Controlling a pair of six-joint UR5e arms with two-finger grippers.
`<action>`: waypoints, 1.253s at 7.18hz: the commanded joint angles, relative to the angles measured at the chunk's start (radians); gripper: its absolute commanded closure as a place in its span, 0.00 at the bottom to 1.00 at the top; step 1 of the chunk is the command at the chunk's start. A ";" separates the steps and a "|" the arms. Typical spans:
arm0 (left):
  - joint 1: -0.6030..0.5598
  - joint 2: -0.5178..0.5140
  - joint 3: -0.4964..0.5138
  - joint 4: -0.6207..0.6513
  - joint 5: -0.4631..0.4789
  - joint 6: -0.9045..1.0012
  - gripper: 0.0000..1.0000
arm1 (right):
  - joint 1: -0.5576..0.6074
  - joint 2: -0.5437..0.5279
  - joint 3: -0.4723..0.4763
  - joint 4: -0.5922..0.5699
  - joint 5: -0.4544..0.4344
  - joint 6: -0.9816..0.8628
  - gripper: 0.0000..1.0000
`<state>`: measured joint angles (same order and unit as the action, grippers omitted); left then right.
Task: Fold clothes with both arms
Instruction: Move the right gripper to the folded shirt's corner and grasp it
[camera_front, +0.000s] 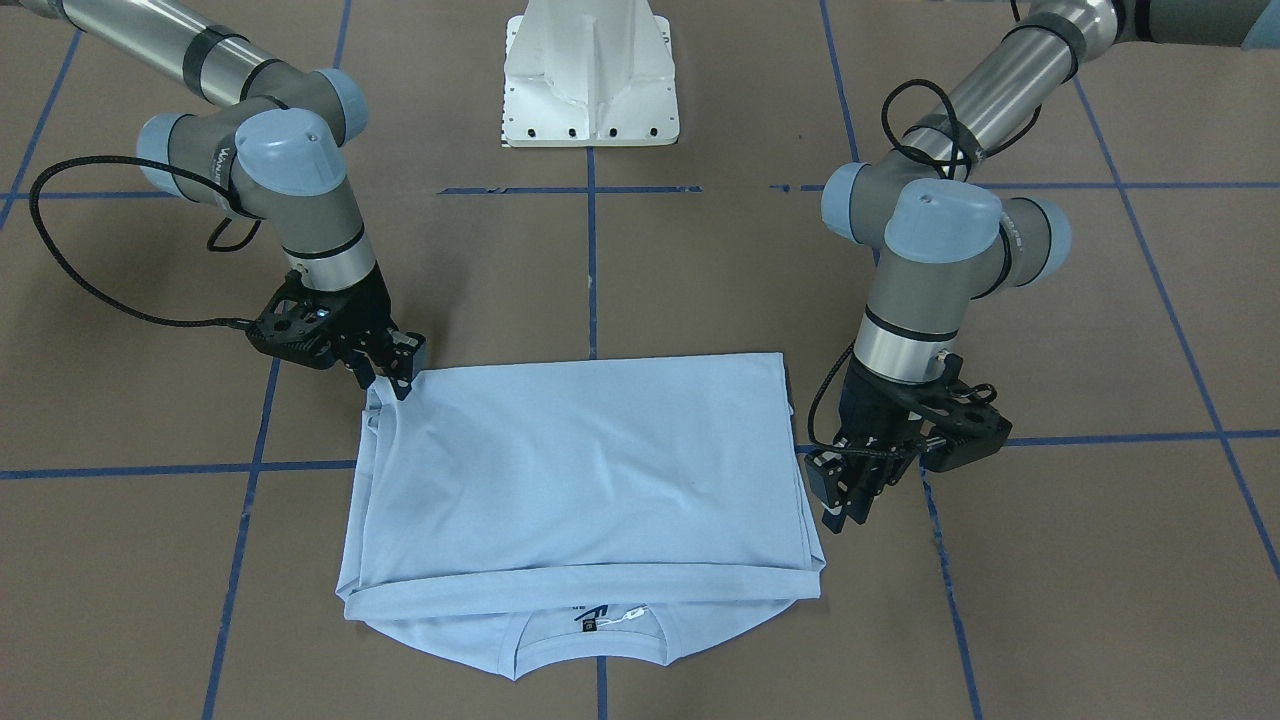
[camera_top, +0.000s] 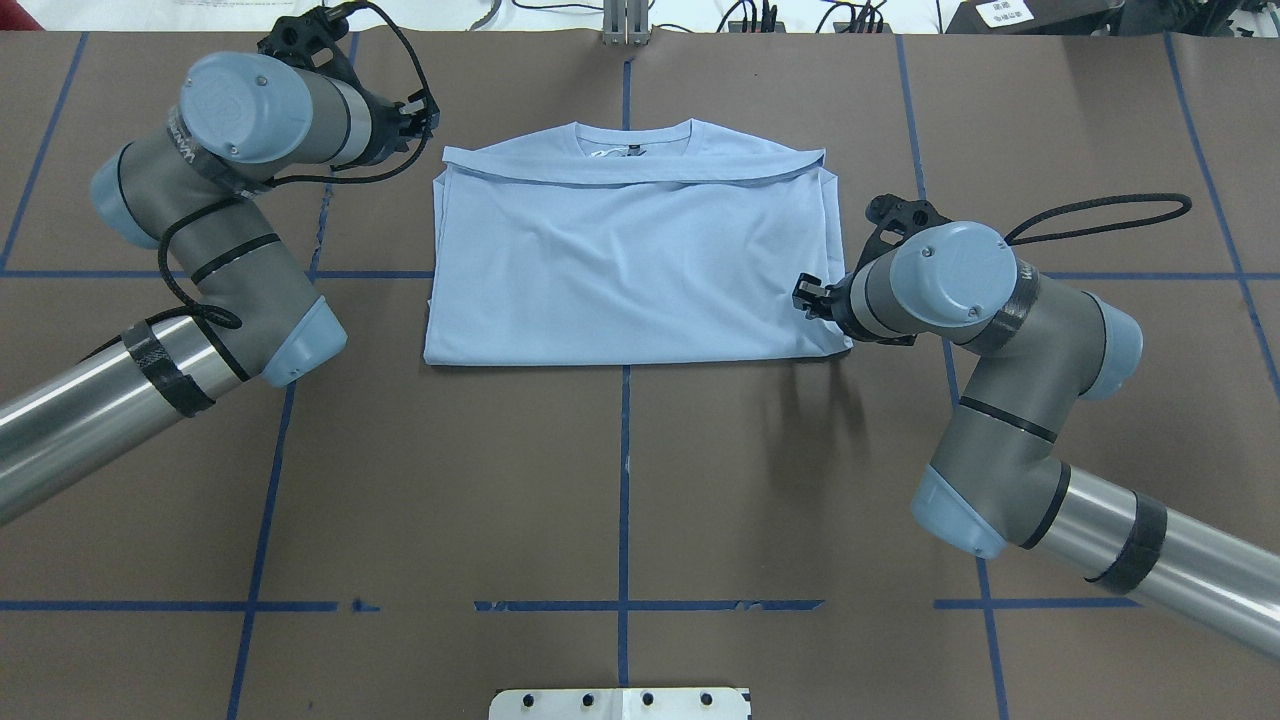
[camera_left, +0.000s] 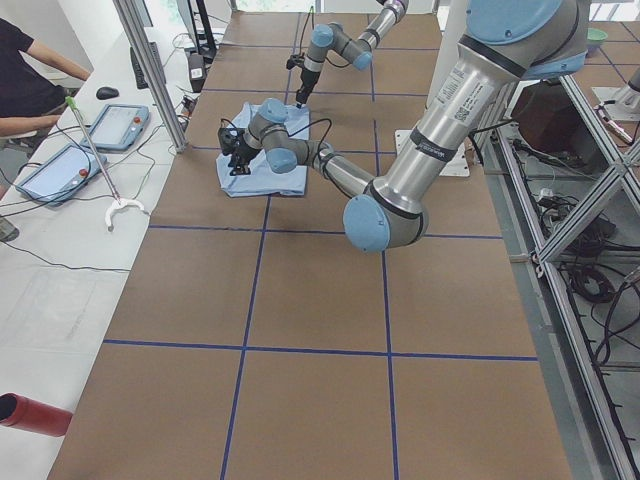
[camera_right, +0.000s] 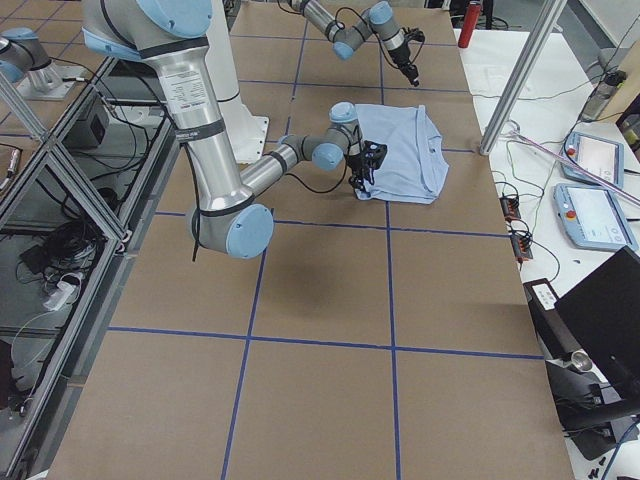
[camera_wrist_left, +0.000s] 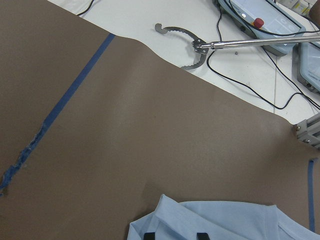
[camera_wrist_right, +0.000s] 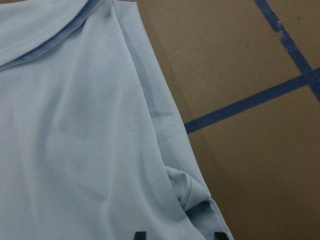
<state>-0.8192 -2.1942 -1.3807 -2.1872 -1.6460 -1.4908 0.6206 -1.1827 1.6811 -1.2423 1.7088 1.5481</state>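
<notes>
A white pedestal (camera_front: 590, 75) stands on the brown, blue-taped table (camera_front: 700, 280).

Brown table (camera_top: 700, 480), blue tape lines (camera_top: 623, 480), folded T-shirt (camera_top: 630, 260).

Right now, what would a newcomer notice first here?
A light blue T-shirt lies folded into a rectangle mid-table, collar away from the robot. The right gripper sits at the shirt's corner nearest the robot, and the left gripper is beside the opposite edge, nearer the collar. Both are open.
</notes>
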 joint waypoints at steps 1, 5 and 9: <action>0.000 -0.001 0.000 0.000 0.000 0.000 0.61 | -0.001 -0.009 0.000 0.000 -0.003 -0.005 0.45; 0.002 0.001 0.002 0.000 0.000 -0.002 0.60 | -0.005 -0.021 0.006 0.000 -0.041 -0.006 0.57; 0.002 0.001 0.000 0.001 0.002 0.000 0.60 | -0.012 -0.015 0.009 0.000 -0.040 0.000 1.00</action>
<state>-0.8177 -2.1936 -1.3793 -2.1865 -1.6446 -1.4911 0.6100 -1.2006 1.6885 -1.2425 1.6679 1.5476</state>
